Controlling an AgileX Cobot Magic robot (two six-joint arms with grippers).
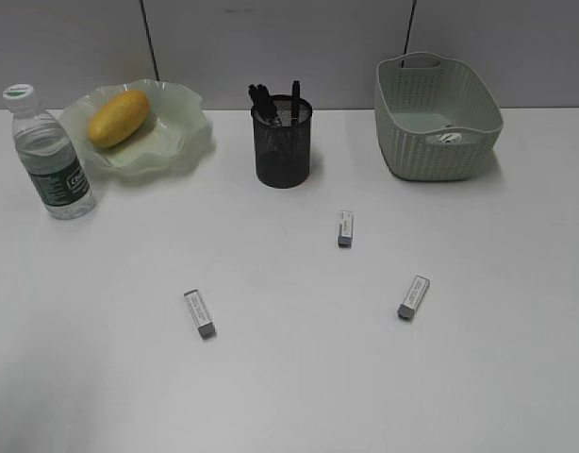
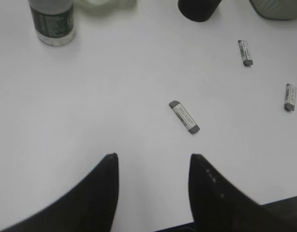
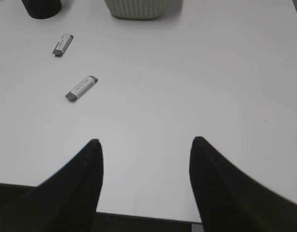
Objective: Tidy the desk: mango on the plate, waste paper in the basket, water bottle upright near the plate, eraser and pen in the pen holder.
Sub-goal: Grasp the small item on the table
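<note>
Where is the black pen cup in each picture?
Exterior view: the pen holder stands at the back middle of the desk, between the plate and the basket.
Left wrist view: only its bottom shows at the top edge, right of centre.
Right wrist view: its bottom shows in the top left corner.
Shared landmark: the basket, just right of it in all three.

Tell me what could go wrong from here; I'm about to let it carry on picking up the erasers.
The three erasers lie flat and thin on the desk, so a grasp may slip or scrape the top. The pen holder already holds pens, so a dropped eraser might catch on them or tip the cup.
</note>
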